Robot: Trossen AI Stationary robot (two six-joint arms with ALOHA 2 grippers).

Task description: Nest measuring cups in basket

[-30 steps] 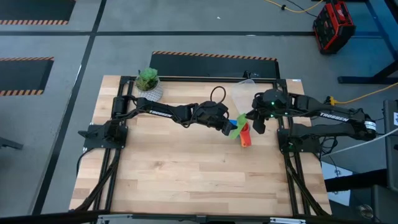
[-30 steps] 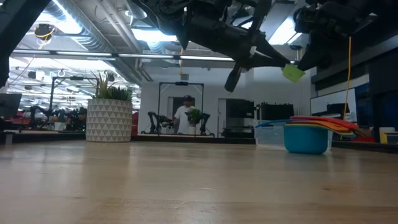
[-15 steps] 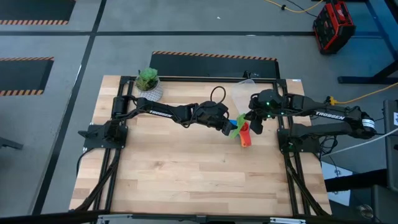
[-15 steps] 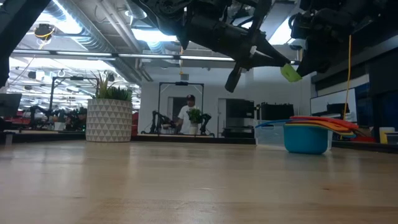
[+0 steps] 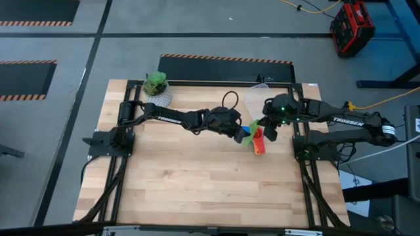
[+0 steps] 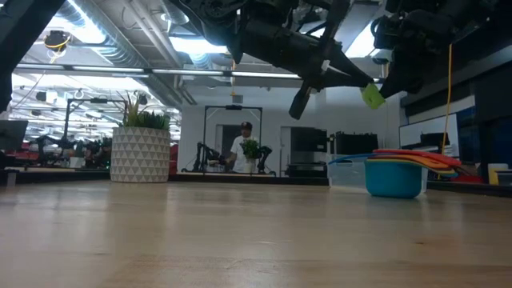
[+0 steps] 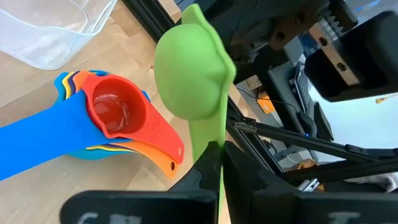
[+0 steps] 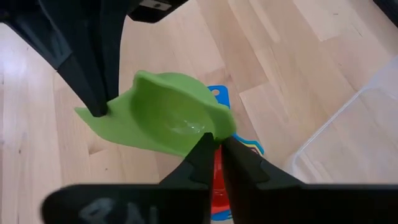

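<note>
Green cup point(image 7: 191, 78) hangs in the air between both arms, above the stack point(image 7: 112, 121) of nested cups on the table point(image 5: 197, 183). Left gripper point(image 7: 214, 152), reaching from the left across the table's middle with its arm stretched nearly flat, is clamped on the cup's handle. Right gripper point(image 8: 214, 146), its arm bent in from the right edge, has its fingers pinched together on the cup's rim opposite the handle. In the low view the cup point(image 6: 373, 95) sits well above the stack point(image 6: 396, 172). Clear basket point(image 5: 258, 98) rests near the table's far edge, just beyond the grippers, apart from the stack.
</note>
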